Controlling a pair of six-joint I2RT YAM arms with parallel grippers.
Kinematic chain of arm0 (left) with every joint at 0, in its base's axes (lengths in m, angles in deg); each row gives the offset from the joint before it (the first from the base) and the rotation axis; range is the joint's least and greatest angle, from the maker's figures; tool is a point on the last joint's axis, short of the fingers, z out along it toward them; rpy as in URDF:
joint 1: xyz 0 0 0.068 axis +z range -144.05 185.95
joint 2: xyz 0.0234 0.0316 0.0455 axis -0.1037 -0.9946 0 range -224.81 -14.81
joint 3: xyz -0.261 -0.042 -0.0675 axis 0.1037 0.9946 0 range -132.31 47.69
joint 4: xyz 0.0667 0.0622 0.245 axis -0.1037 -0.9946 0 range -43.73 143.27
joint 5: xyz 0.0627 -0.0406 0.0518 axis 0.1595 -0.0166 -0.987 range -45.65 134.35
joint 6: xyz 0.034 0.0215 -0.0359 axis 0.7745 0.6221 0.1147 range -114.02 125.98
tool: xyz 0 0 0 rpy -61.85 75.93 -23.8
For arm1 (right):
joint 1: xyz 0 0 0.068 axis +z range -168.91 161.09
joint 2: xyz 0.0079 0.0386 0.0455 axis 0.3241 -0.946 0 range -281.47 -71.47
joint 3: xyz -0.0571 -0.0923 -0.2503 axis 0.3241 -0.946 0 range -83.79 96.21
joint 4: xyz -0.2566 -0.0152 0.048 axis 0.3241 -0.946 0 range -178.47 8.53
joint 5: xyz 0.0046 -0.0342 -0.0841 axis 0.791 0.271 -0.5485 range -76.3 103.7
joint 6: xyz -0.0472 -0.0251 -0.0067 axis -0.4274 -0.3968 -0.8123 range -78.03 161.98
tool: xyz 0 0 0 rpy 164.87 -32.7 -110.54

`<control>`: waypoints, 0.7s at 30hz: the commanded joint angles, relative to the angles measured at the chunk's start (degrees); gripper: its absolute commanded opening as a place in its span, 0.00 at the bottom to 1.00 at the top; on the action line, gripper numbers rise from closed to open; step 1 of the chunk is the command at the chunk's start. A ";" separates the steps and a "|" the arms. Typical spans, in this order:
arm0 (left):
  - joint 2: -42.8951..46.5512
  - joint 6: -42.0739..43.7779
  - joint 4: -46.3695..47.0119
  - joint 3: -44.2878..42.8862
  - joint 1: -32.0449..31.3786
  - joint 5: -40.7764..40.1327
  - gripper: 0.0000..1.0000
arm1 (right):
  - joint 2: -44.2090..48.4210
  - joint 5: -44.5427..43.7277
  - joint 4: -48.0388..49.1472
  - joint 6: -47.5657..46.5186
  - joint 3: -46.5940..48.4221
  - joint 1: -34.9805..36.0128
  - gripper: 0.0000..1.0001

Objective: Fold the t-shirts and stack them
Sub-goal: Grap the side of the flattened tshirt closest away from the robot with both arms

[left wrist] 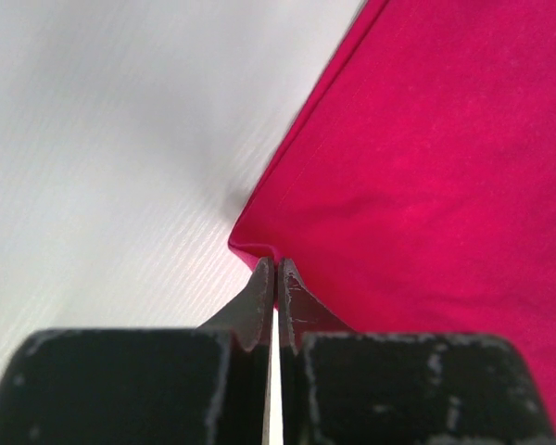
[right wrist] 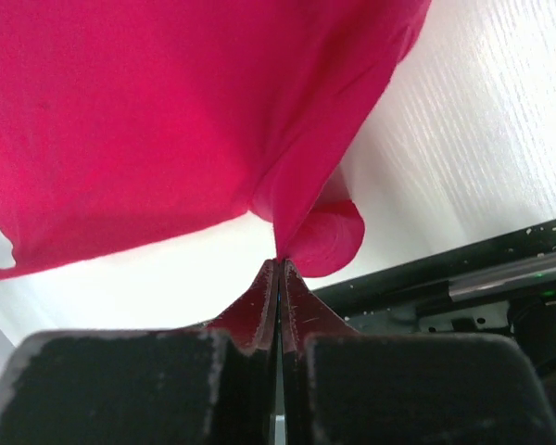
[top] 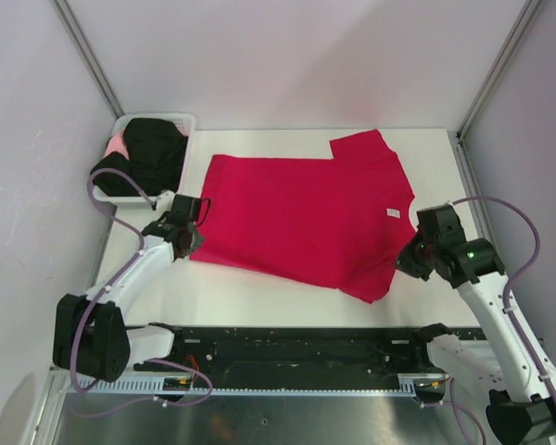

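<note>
red t-shirt (top: 306,218): spread across the middle of the tabletop (top: 259,301), hem to the left, collar with white label (top: 392,213) to the right. the far sleeve lies flat and the near sleeve is bunched.

left end effector (left wrist: 276,269): clamped tight on the near hem corner, low against the tabletop.

right end effector (right wrist: 280,269): clamped on a pinch of cloth at the near sleeve, where the wrist view shows the cloth raised off the surface.

black t-shirts (top: 153,148): heaped in the white basket (top: 191,122) at the far left corner, untouched.

step in hand, as judged: first fold of the red t-shirt, with both near-edge corners gripped and nothing stacked yet.

next move calls for: both arms carrying the near edge together toward the far edge, keeping it taut between the grips. the near half is laid over the far half with the edges lined up before either grip lets go.
</note>
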 commanded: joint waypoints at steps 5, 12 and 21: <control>-11.52 2.48 0.81 -9.92 0.67 -2.33 0.00 | -8.61 -0.23 14.57 -2.29 1.47 -8.77 0.00; -21.86 3.01 1.04 -18.01 0.83 -1.33 0.00 | -20.89 1.30 28.78 -2.14 1.60 -12.79 0.00; -25.87 3.22 1.01 -22.69 2.28 -1.24 0.00 | -31.34 4.34 38.54 -1.55 2.51 -17.56 0.00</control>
